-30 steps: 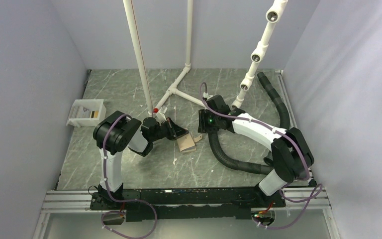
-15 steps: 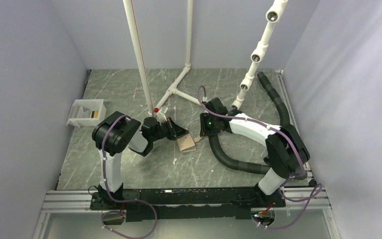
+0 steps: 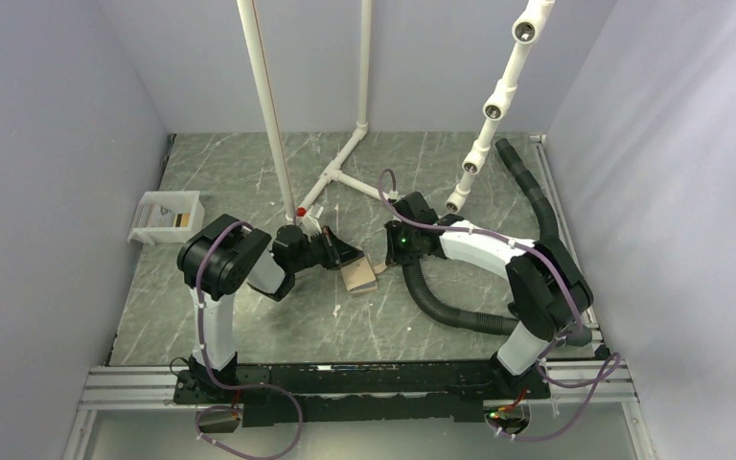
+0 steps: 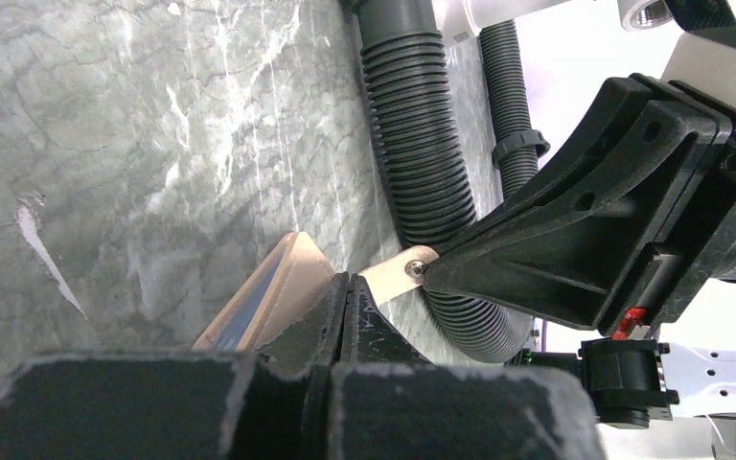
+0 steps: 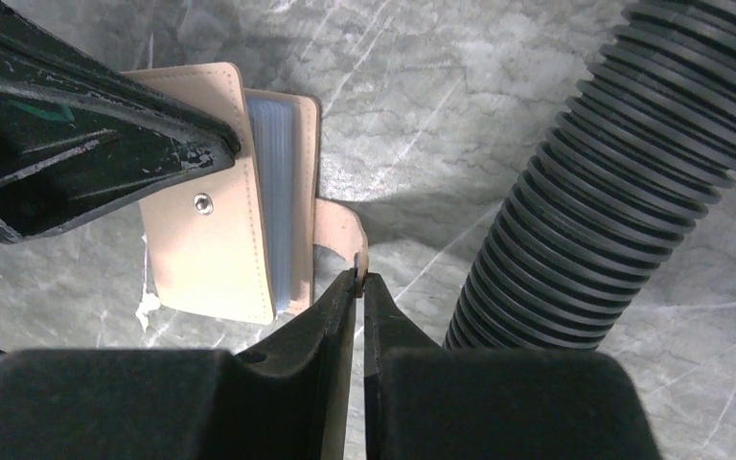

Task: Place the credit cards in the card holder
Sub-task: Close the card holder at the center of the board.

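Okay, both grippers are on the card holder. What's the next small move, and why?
Probably ease the right gripper away from the left gripper, drawing the closing tab outward. The right pinches that tab, the left clamps the cover of the card holder, and the bluish pocket barely gapes.

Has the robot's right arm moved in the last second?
Yes. Its elbow has swung left, away from the right wall, while the right gripper stays at the card holder.
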{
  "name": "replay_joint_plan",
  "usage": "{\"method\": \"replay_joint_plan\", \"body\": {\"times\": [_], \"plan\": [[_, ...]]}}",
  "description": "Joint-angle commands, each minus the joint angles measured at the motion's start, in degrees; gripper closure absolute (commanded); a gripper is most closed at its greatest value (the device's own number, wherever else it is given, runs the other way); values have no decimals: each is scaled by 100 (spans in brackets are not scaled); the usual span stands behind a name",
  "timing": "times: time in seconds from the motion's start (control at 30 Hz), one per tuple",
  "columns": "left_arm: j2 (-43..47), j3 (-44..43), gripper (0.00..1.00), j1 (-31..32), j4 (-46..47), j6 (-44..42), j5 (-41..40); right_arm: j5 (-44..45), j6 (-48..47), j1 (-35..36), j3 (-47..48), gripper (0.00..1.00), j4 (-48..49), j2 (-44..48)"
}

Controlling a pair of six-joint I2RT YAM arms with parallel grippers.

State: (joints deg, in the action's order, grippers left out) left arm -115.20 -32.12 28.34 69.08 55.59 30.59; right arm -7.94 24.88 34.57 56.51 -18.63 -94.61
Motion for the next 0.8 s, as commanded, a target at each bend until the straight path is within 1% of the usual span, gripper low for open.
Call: {"method": "replay_joint_plan", "body": {"times": [0.0,0.07,0.13,0.23,0.33,0.43,0.6,0.77], "plan": [[-239,221,100,146,-1327,-391,-165,118,-105,-20,12,90,343,-69],[-240,224,100,148,-1327,-400,-152,91,-151,-20,11,92,391,-124],[-240,219,100,154,-1335,-405,-143,3,-241,-20,-59,100,541,-94],[-224,206,100,162,-1390,-425,-140,-366,-528,-12,-347,100,1144,100],[-201,197,100,201,-1461,-444,-165,-908,-693,-16,-671,100,2002,289],[-173,199,100,235,-1480,-427,-204,-1420,-491,-37,-657,100,2357,156],[-165,199,100,302,-1476,-418,-236,-1950,65,-62,-820,100,3042,98],[-179,197,100,328,-1459,-418,-212,-2485,349,-96,-772,100,3296,-159]]}}
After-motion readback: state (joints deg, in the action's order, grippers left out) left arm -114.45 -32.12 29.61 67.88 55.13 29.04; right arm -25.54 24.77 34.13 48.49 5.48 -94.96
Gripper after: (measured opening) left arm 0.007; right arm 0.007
